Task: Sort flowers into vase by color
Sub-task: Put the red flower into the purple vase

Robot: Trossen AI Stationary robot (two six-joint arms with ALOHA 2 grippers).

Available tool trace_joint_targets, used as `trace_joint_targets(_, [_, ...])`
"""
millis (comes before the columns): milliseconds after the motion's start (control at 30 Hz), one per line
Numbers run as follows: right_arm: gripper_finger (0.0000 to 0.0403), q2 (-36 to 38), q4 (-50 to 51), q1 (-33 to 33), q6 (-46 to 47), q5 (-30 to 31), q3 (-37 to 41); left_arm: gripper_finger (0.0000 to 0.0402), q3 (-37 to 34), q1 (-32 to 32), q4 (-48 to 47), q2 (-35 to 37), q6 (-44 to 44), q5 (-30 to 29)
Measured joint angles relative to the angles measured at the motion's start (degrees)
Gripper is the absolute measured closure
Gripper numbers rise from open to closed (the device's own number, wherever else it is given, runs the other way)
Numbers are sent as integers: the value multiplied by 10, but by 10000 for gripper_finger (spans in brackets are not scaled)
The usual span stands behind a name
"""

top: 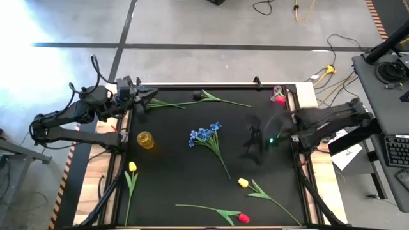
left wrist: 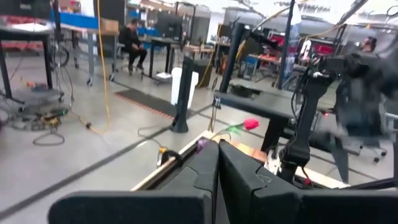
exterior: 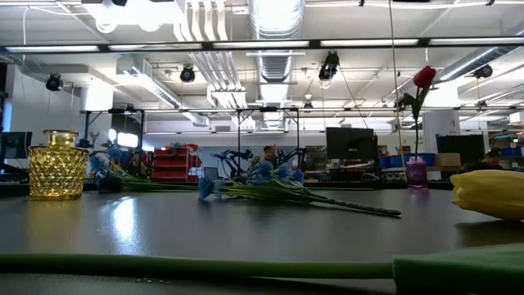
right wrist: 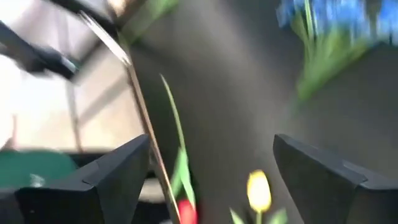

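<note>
Flowers lie flat on the black table (top: 179, 172). A blue bunch (top: 204, 135) lies mid-table. One yellow bud (top: 132, 167) is at the left and another (top: 243, 183) at the near right. A red bud (top: 243, 218) is at the near edge, and a dark flower on a long stem (top: 208, 96) is at the far edge. A yellow glass vase (top: 146, 139) stands left of the blue bunch. A small purple vase (top: 279, 98) at the far right corner holds a red flower (exterior: 424, 78) upright. My left gripper (left wrist: 217, 157) is shut on nothing, raised over the far left corner. My right gripper (right wrist: 211, 180) is open and empty, above the table right of the blue bunch (right wrist: 336, 22).
The table has a raised frame; its right rail (top: 295, 147) runs under my right arm (top: 332, 121). A desk with a keyboard (top: 396, 150) stands beyond the right edge. A person (left wrist: 132, 40) sits far off in the room.
</note>
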State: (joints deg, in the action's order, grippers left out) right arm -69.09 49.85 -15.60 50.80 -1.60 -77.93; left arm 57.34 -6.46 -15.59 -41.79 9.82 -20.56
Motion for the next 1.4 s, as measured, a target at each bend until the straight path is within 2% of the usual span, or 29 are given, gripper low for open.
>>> trace_joint_targets(233, [76, -99, 135, -80, 113, -25, 8, 402, 0, 0, 5, 0, -35, 4])
trace_joint_targets(467, [77, -213, 134, -135, 126, -61, 17, 402, 0, 0, 3, -3, -47, 79])
trace_joint_targets(700, [77, -303, 110, -158, 129, -78, 6, 402, -1, 0, -21, -3, -31, 118])
trace_joint_targets(867, [78, -344, 83, -176, 120, -64, -42, 402, -1, 0, -37, -3, -15, 160])
trace_joint_targets(1133, [78, -446, 30, -200, 39, -53, -153, 402, -1, 0, -39, -17, -14, 231])
trace_joint_targets(1400, [78, -553, 39, -219, 2, -59, -260, 402, -2, 1, -40, -28, -14, 259])
